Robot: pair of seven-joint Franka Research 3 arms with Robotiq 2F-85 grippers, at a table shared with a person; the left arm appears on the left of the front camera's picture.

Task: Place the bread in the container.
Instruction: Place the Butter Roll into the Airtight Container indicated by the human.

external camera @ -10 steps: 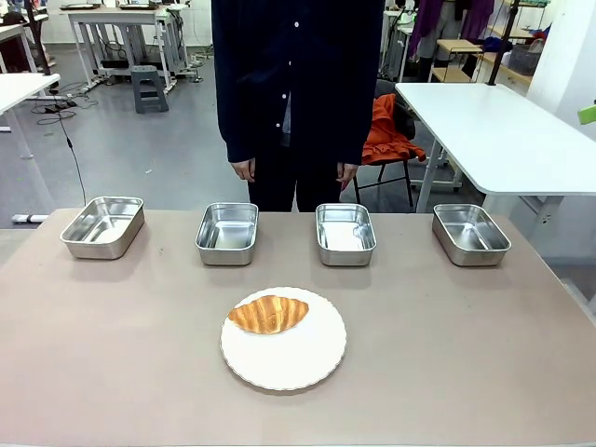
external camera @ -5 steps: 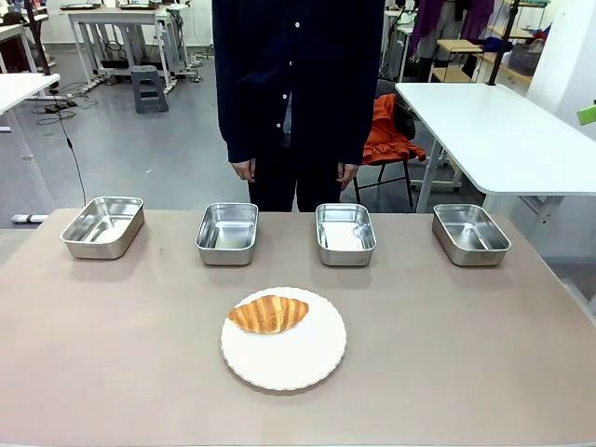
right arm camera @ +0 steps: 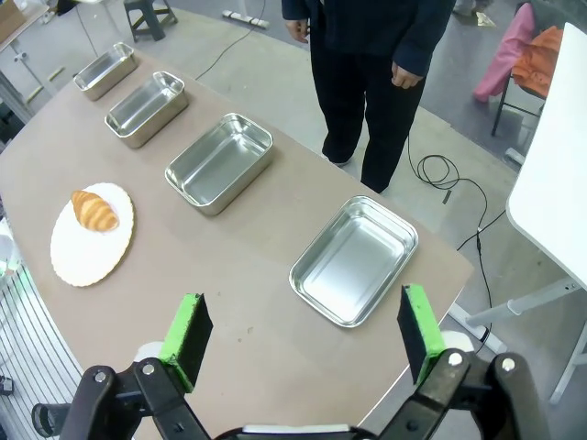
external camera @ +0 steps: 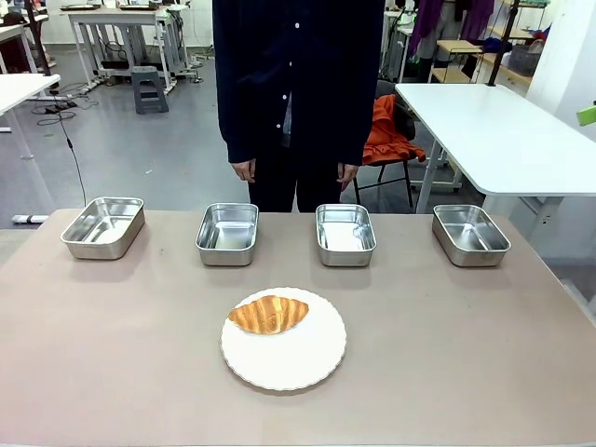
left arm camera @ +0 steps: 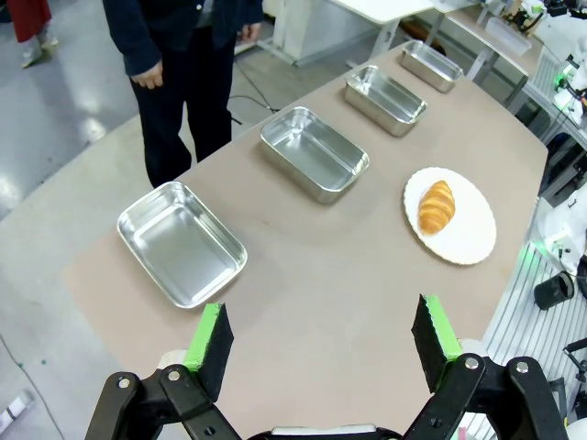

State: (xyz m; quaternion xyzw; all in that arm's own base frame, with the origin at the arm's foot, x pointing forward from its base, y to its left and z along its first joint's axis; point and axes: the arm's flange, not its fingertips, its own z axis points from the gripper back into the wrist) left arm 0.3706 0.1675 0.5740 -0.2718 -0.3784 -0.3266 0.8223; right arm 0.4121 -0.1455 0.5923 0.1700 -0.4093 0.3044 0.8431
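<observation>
Nothing of the task is done yet: the bread [external camera: 268, 315] is lying on the white plate [external camera: 300, 365], toward its 11 o'clock edge. The four containers [external camera: 226, 253] are standing empty in a row at 12 o'clock from it. The left tool [left arm camera: 321, 332] and the right tool [right arm camera: 303, 332] are hanging wide open above the table [external camera: 112, 354], holding nothing. Picking and placing are both waiting to be done.

Count on desk [external camera: 466, 372]:
- steel pans: 4 (leftmost pan [external camera: 103, 226], second pan [external camera: 227, 233], third pan [external camera: 345, 234], rightmost pan [external camera: 471, 234])
- croissant [external camera: 268, 314]: 1
- white plate [external camera: 298, 361]: 1
- person [external camera: 298, 84]: 1, with 2 hands in view (one hand [external camera: 244, 169], other hand [external camera: 345, 174])
- grippers: 2 (left gripper [left arm camera: 321, 353], right gripper [right arm camera: 303, 339]), 2 fingers [left arm camera: 209, 337] each
</observation>
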